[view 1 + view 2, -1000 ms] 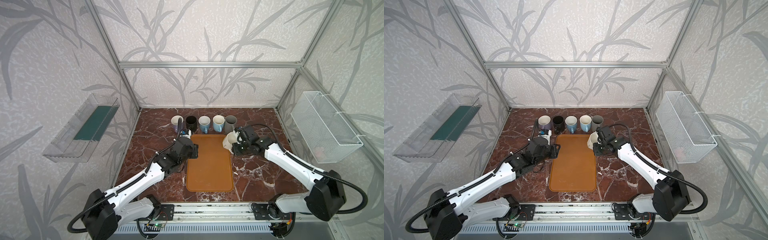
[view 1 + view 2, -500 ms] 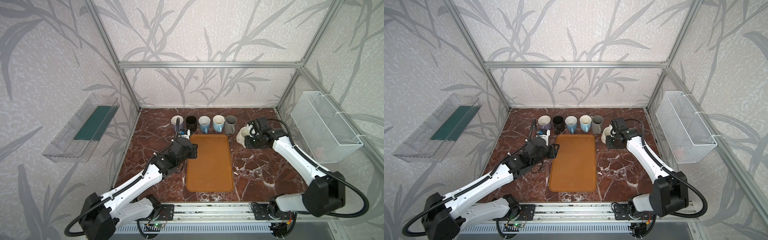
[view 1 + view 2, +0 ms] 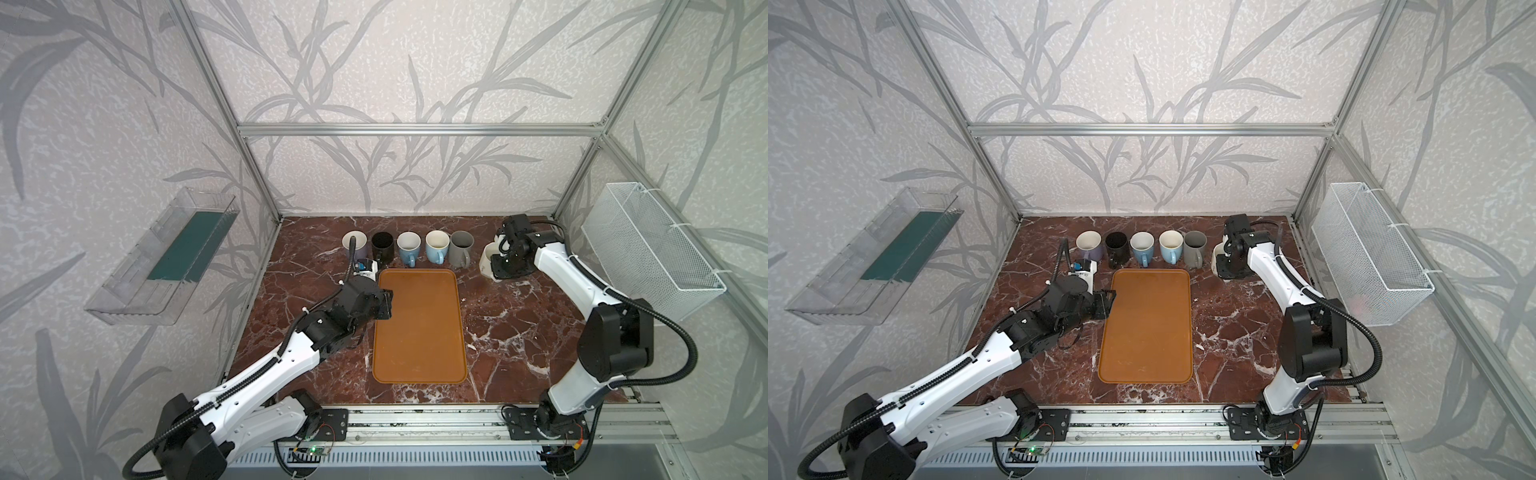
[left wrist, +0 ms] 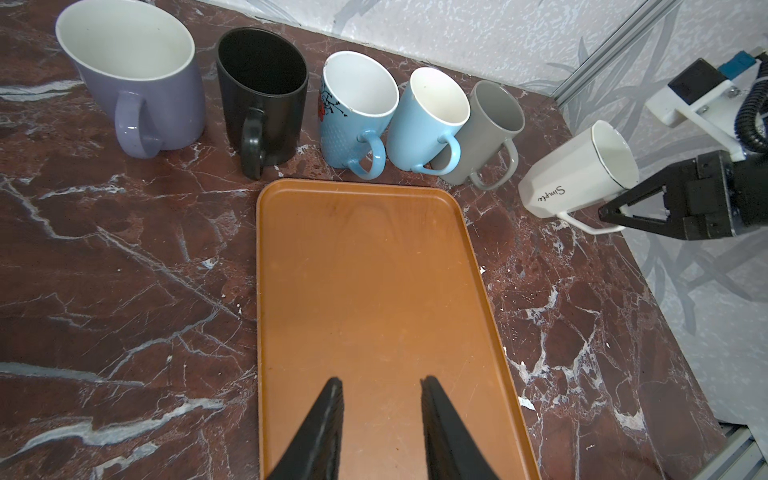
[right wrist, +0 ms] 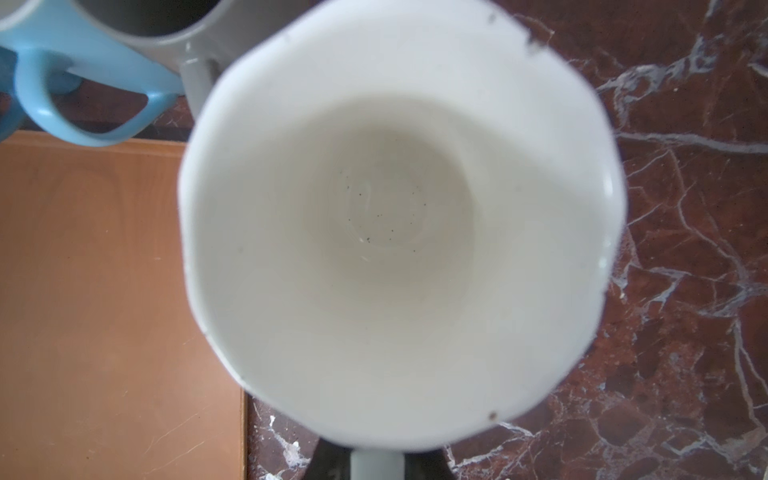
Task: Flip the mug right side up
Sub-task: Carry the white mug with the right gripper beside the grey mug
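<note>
Firmly, the right gripper [image 4: 611, 216] is clamped on the handle [image 4: 586, 226] of the white mug [image 4: 577, 178], which is held just beside the grey mug [image 4: 490, 133], last of five lined behind the tray [image 4: 365, 270]. The white mug's mouth is turned upward, its long axis tipped away from the grey mug. The left gripper [image 4: 381, 386] is seen parted and empty over the tray.

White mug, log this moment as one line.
white mug: tilted, mouth up | right gripper: shut on handle | left gripper: open, empty, over tray
</note>
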Available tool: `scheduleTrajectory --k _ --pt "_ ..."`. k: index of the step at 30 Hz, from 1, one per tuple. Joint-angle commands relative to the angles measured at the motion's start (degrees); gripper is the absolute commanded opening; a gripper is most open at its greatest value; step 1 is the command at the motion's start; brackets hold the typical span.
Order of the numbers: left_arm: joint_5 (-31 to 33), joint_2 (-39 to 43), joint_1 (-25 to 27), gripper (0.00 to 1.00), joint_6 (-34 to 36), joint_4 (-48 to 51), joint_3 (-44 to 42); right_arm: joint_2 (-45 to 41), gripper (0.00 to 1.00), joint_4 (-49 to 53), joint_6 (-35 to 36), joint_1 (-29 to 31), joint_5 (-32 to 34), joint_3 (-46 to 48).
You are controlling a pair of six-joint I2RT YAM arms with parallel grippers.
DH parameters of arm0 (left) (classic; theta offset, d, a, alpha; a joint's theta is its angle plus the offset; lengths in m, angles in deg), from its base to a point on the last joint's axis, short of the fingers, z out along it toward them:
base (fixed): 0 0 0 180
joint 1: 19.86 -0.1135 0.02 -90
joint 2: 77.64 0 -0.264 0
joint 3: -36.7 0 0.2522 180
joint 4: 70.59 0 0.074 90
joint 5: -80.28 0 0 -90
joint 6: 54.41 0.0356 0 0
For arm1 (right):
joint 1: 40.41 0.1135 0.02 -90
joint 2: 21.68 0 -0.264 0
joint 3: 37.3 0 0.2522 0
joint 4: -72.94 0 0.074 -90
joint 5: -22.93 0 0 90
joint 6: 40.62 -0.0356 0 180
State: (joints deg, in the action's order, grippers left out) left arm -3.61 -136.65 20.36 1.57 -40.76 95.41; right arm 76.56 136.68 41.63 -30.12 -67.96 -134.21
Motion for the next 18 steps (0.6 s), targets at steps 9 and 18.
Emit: scheduleTrajectory --k 9,18 --pt "0.65 1.17 -0.15 0.35 1.02 2.36 1.19 13.81 0.00 6.56 4.31 -1.73 1.64 -18.33" --pt "1.20 0.86 -0.20 0.35 1.19 2.90 1.46 21.62 0.00 10.94 5.11 -2.73 0.20 -28.73"
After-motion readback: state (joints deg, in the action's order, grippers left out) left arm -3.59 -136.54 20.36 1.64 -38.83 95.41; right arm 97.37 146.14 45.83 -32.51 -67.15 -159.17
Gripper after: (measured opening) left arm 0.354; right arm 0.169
